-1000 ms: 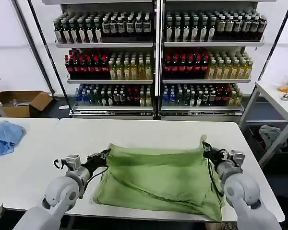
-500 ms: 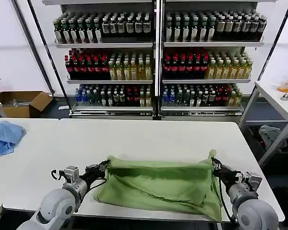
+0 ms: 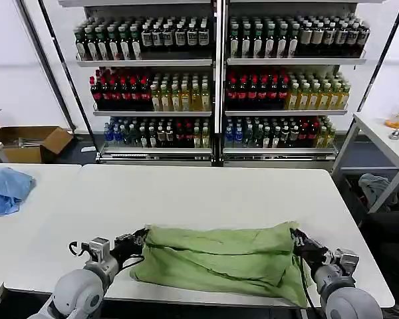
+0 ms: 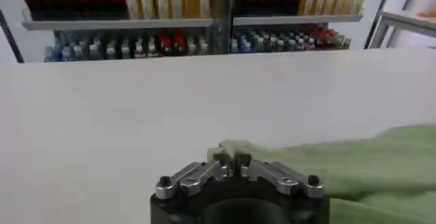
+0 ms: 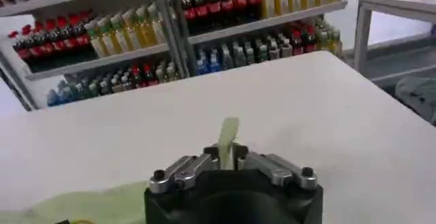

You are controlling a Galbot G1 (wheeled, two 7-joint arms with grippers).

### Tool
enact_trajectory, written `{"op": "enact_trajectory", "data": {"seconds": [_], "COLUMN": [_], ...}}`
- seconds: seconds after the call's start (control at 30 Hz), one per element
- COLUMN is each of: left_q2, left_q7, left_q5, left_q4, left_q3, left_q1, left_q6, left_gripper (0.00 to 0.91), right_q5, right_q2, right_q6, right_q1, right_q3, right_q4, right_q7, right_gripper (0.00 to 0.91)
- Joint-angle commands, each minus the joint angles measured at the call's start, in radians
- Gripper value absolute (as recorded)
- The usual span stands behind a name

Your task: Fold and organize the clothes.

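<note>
The light green cotton shirt point(image 3: 219, 260) lies bunched into a long band across the near part of the white rectangular table point(image 3: 206, 189), its far edge doubled over toward the table's near edge. The left gripper point(image 3: 138, 240) pinches the shirt's left far corner; in the left wrist view its fingers point(image 4: 219, 154) are closed on a tab of green cloth. The right gripper point(image 3: 298, 240) grips the shirt's right far corner, and in the right wrist view a strip of green fabric stands up between its closed fingertips point(image 5: 212, 152).

The step in hand looks like a lengthwise fold: both held corners are low at the shirt's far edge (the printed front cannot be seen). By my reading, the next move calls for laying the two corners down at the far edge, keeping them evenly spaced so the crease runs straight, then letting go without dragging the cloth.
</note>
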Motion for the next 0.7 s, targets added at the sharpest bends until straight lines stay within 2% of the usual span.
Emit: {"op": "enact_trajectory", "data": {"seconds": [0.03, 0.17, 0.33, 0.53, 0.7], "left_q2": [-0.038, -0.115, -0.221, -0.292, -0.319], "left_q7": [-0.067, -0.093, -0.147, -0.167, -0.173], "left_q5": [0.081, 0.151, 0.187, 0.236, 0.303], "left_q4": [-0.121, -0.179, -0.139, -0.041, 0.026], "left_q3": [-0.049, -0.041, 0.01, 0.047, 0.063], "left_q1": [0.128, 0.217, 0.196, 0.135, 0.114], "left_q6": [-0.049, -0.087, -0.092, -0.103, -0.105], "left_gripper": [0.907, 0.907, 0.907, 0.907, 0.907], "right_q5": [-0.042, -0.056, -0.059, -0.064, -0.064], "right_q2": [0.004, 0.017, 0.027, 0.027, 0.025], "right_q6": [0.001, 0.006, 0.008, 0.012, 0.016], "right_q1": [-0.057, -0.106, -0.144, -0.163, -0.177], "right_q3": [0.007, 0.026, 0.037, 0.039, 0.048], "right_q4": [0.049, 0.09, 0.115, 0.128, 0.137], "right_q7": [-0.01, -0.013, -0.012, -0.012, -0.013], "right_gripper": [0.907, 0.907, 0.907, 0.907, 0.907]}}
